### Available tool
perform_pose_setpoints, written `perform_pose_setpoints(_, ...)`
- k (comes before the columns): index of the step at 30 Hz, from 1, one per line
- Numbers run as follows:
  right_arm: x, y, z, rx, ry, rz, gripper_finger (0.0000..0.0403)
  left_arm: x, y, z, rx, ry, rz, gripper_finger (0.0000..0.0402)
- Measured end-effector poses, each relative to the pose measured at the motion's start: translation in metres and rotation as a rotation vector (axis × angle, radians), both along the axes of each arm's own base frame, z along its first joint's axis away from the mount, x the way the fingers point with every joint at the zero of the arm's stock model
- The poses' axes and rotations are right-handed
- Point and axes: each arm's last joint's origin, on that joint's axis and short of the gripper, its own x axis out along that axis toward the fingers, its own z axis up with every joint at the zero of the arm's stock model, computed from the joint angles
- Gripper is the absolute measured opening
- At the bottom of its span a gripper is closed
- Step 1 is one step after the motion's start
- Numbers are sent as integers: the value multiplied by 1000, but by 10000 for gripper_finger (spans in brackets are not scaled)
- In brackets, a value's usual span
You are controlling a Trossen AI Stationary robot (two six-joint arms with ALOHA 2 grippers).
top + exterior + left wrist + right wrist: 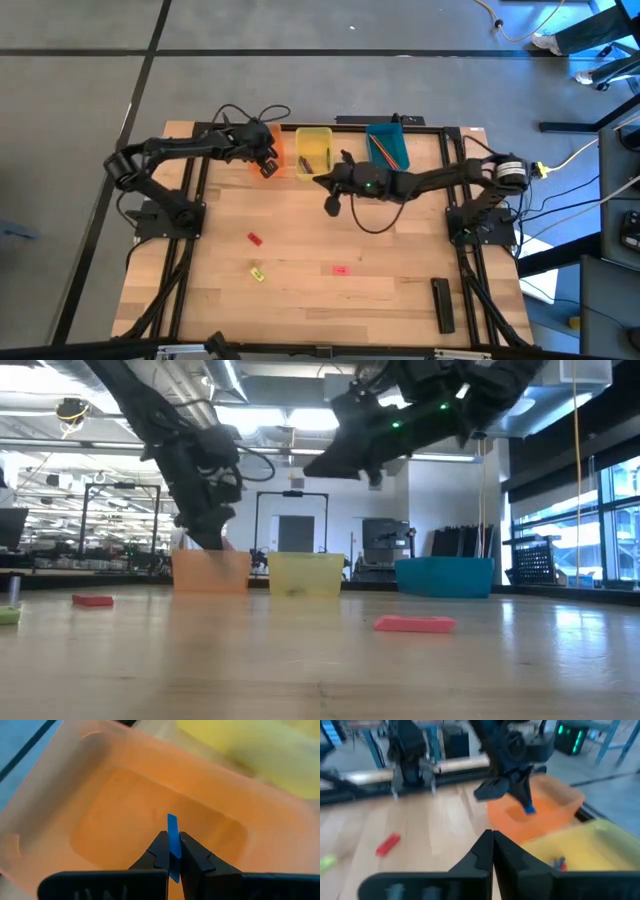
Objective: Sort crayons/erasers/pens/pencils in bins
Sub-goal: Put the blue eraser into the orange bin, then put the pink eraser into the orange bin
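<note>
A: Left tool [170, 851], status? Risk?

B: Pinching a blue eraser [172, 837] by its lower end, above the orange bin [60, 805]. Judged risk: the thin sliver sticks to a pad on release, or bounces off the bin's rim.

A: Right tool [492, 851]?

B: Pressed together, nothing in it, raised beside the yellow bin [312, 150].

A: Counts?

B: Bins, three: orange, yellow, teal bin [388, 146]. Loose on the counter [360, 300]: red eraser [254, 238], yellow eraser [257, 272], pink eraser [340, 269], one black bar [442, 304]. Sticks inside the yellow and teal bins: too small to count.
</note>
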Motion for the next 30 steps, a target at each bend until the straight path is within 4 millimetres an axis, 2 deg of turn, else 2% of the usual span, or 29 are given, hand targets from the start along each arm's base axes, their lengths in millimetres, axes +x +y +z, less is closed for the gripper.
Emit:
perform_pose_setpoints(3, -5, 2, 3, 11, 41, -2, 13, 5, 6, -4, 24, 46, 32, 9)
perform_pose_setpoints(10, -8, 3, 19, 3, -27, 6, 13, 17, 17, -14, 18, 88, 36, 9)
perform_pose_setpoints(16, -11, 4, 26, -18, -33, 28, 13, 19, 26, -27, 18, 116, 75, 14)
perform_pose_setpoints(23, -11, 6, 25, -24, -20, 74, 13, 18, 26, -24, 32, 103, 97, 63)
perform_pose_setpoints(30, -11, 6, 25, -20, -21, 97, 13, 13, 21, -4, 102, 99, 126, 114)
